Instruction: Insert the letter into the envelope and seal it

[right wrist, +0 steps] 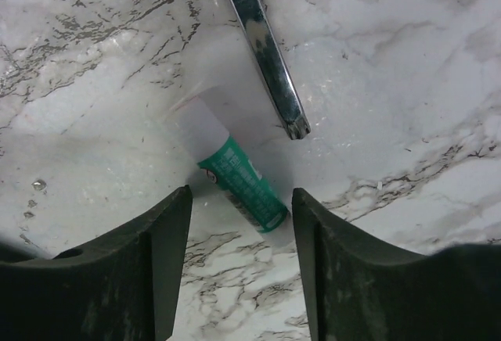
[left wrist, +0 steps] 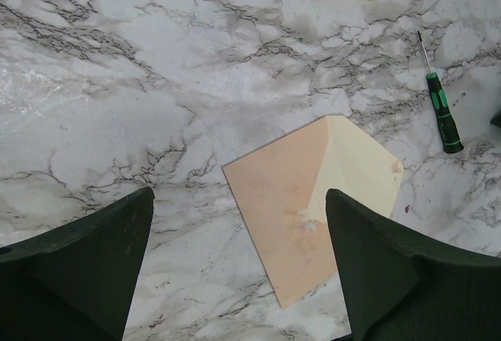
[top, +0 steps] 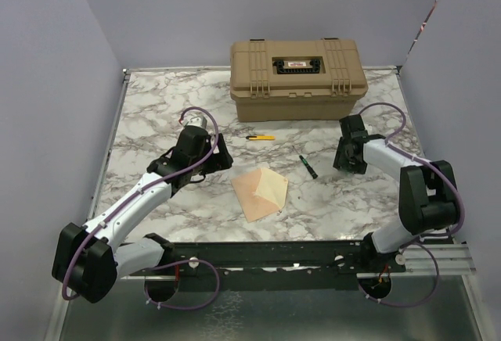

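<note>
The envelope (top: 258,194) lies flat near the table's middle, peach-tan, with its pale yellow flap (left wrist: 362,170) open to the right. It also shows in the left wrist view (left wrist: 278,216). I cannot make out the letter as a separate sheet. My left gripper (top: 215,161) is open and empty, just left of the envelope; in its own view (left wrist: 239,196) the fingers straddle the envelope's left half. My right gripper (top: 345,161) is open and empty, to the envelope's right, over a green glue stick (right wrist: 239,181) with a white cap.
A tan toolbox (top: 297,80) stands at the back. A yellow utility knife (top: 261,137) and a green screwdriver (top: 307,166) lie between it and the envelope. A shiny metal strip (right wrist: 262,44) lies beside the glue stick.
</note>
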